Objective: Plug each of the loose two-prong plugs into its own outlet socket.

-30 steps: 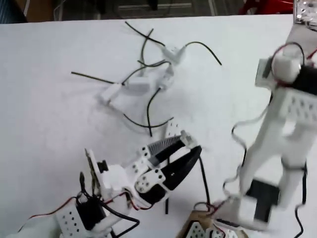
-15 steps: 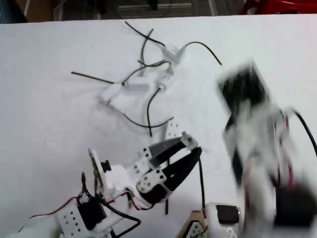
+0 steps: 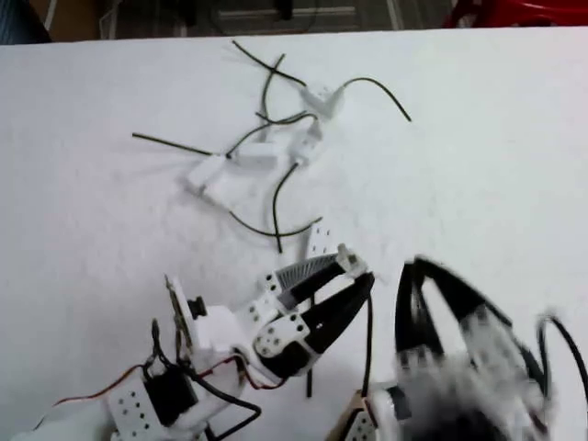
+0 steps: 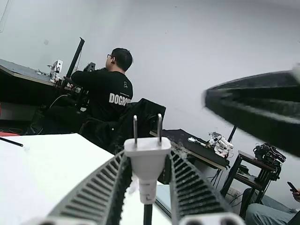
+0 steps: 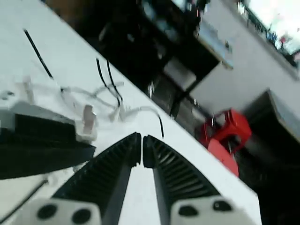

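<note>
A white two-prong plug (image 4: 146, 154) sits upright between the ribbed fingers (image 4: 105, 185) of my left gripper (image 4: 146, 161), which is shut on it, prongs pointing away from the wrist. From above, that plug (image 3: 320, 241) and the left gripper (image 3: 356, 269) are at the front centre of the table. Farther back lies a tangle of white plug and socket pieces (image 3: 255, 158) on black cords (image 3: 276, 197). My right gripper (image 5: 141, 140) is shut and empty, low at the front right (image 3: 413, 266) beside the left one. It faces the back of the table.
The white table (image 3: 478, 138) has open room on its right and far left. A red chair (image 5: 225, 136) and dark furniture stand beyond the far edge. Loose arm cables (image 3: 369, 340) run near the front edge between the two arms.
The right arm swung down from upright at the right edge to low at the front right, its gripper now pointing across the table. The left arm and its plug stayed put.
</note>
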You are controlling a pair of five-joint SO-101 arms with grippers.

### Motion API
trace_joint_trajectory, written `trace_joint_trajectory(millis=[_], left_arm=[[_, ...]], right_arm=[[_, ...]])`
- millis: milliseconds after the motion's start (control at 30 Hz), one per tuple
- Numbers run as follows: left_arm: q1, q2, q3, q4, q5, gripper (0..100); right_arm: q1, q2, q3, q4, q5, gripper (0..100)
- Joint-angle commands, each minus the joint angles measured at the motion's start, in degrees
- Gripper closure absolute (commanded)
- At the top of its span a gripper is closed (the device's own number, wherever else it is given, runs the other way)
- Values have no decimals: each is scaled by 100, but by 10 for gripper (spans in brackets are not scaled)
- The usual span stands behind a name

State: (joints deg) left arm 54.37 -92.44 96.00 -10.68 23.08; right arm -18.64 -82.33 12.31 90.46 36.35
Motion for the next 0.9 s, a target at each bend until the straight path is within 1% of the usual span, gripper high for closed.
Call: trace_joint_trajectory(millis=[0, 100, 233, 300, 467, 567, 633, 767, 867], left_arm=[[48, -66, -35, -141, 53, 976], [48, -66, -35, -141, 53, 976], [48, -66, -35, -141, 53, 976], [48, -66, -35, -141, 53, 976], [48, -66, -35, -141, 53, 976], [48, -66, -26, -141, 53, 976], [48, -66, -26, -141, 53, 976], [57, -66, -26, -141, 53, 976], [57, -66, -26, -132, 53, 976]], right_arm=[[-1103, -277, 70, -347, -316, 979], [-1886, -400, 343, -567, -352, 979], [-2527, -391, 818, -743, -360, 979], [-2651, -391, 1169, -1015, -352, 979], [-2580, -391, 1916, -1578, -255, 979], [-2202, -382, 2119, -1727, 193, 979], [-1754, -321, 2347, -1912, 510, 979], [-497, 189, 2620, -2352, 1108, 979], [470, 690, 2444, -2519, 1187, 979]])
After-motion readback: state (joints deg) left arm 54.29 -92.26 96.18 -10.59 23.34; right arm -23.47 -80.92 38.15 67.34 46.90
